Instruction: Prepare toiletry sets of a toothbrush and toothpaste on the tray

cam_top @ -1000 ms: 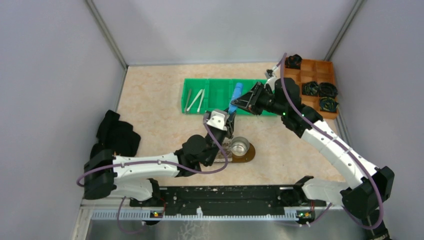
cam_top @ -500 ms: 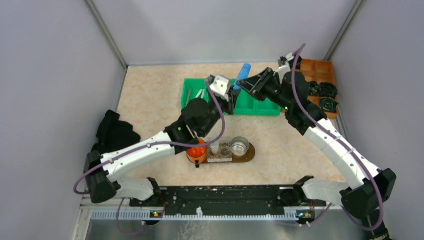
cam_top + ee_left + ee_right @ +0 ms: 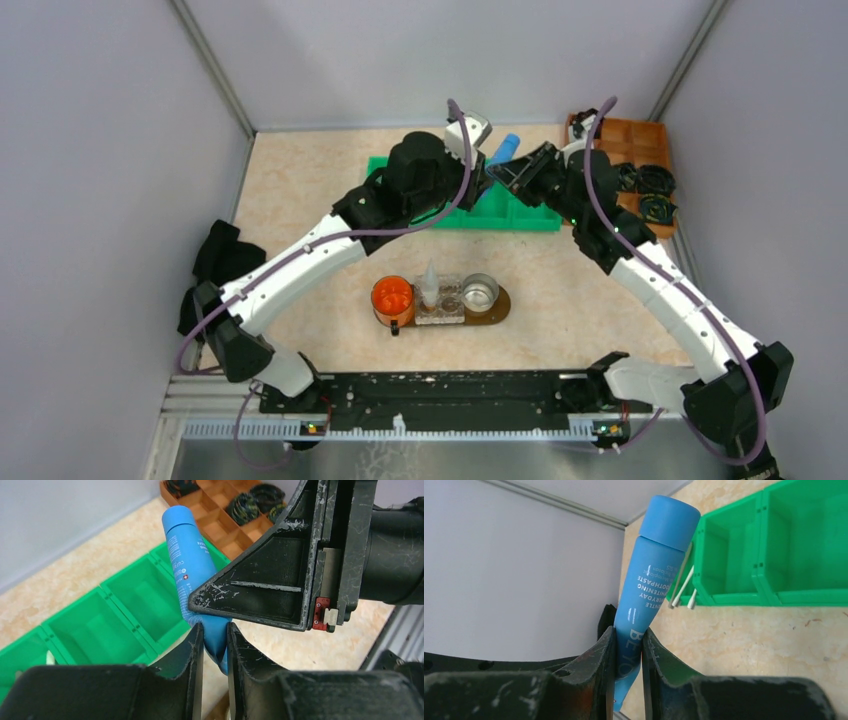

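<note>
Meeting in the air above the green bin (image 3: 525, 215) near the desk's far edge, the two arms share one blue toothpaste tube (image 3: 507, 147). The right gripper (image 3: 628, 636) pinches the tube's lower body, its capped end pointing up and away. The left gripper (image 3: 214, 632) has its fingers pressed against both sides of the tube's flat tail end, just below the right gripper's fingers. Two slim white toothbrush sticks (image 3: 684, 585) lean in an end compartment of the bin. The tray (image 3: 503, 304) lies mid-desk, well apart from the tube, carrying an orange cup (image 3: 392, 297), a clear holder (image 3: 442, 305) with a white pointed-tip tube (image 3: 430, 278) upright in it, and a metal cup (image 3: 480, 293). An orange-brown compartmented box (image 3: 640, 138) of black coils sits at the far right corner.
</note>
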Controlling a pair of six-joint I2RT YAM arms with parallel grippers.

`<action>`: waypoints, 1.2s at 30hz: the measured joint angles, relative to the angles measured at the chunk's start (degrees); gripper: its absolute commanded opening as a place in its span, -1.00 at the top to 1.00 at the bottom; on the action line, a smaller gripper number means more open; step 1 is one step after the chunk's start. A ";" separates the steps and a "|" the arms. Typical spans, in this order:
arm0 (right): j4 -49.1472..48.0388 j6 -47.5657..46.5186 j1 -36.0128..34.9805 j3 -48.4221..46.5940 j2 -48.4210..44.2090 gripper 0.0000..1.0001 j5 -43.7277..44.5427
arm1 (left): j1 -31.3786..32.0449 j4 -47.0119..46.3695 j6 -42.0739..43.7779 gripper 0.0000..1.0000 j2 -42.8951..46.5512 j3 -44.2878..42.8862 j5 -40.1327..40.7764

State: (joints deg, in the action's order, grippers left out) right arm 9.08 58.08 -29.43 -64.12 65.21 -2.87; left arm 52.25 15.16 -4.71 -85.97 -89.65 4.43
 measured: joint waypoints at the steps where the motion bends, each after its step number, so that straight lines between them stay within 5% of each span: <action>1: 0.50 -0.09 0.00 0.39 -0.17 0.85 -0.24 | -0.17 1.14 -0.15 1.00 -0.22 -0.35 -0.90; 6: 1.31 0.00 -0.02 2.93 -0.87 0.90 -1.57 | -0.76 5.35 -0.83 1.00 -0.92 -0.76 -4.15; 12: 1.55 0.15 -0.07 4.13 -1.36 0.92 -2.05 | -0.90 4.33 -1.90 0.48 -0.11 1.66 -5.31; 19: 1.66 0.72 -0.37 4.13 -1.25 0.93 -3.72 | -0.90 -1.53 -3.17 0.31 3.32 7.82 -5.44; 23: 0.28 1.84 -0.39 4.13 -0.55 0.94 -4.02 | -1.05 -2.67 -3.39 0.39 3.69 8.46 -4.94; 29: -0.87 3.52 -0.39 4.13 0.61 0.95 -4.09 | -1.27 -3.56 -3.74 1.00 3.80 9.33 -3.52; 36: -2.21 4.61 -0.39 4.13 1.53 0.81 -4.13 | -1.29 -3.13 -3.61 1.00 3.52 8.94 -1.95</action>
State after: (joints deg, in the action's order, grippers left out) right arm 6.87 62.70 -29.82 -59.99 66.74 -7.01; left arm 50.96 12.03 -8.32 -82.46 -80.71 2.48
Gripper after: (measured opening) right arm 0.202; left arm 0.026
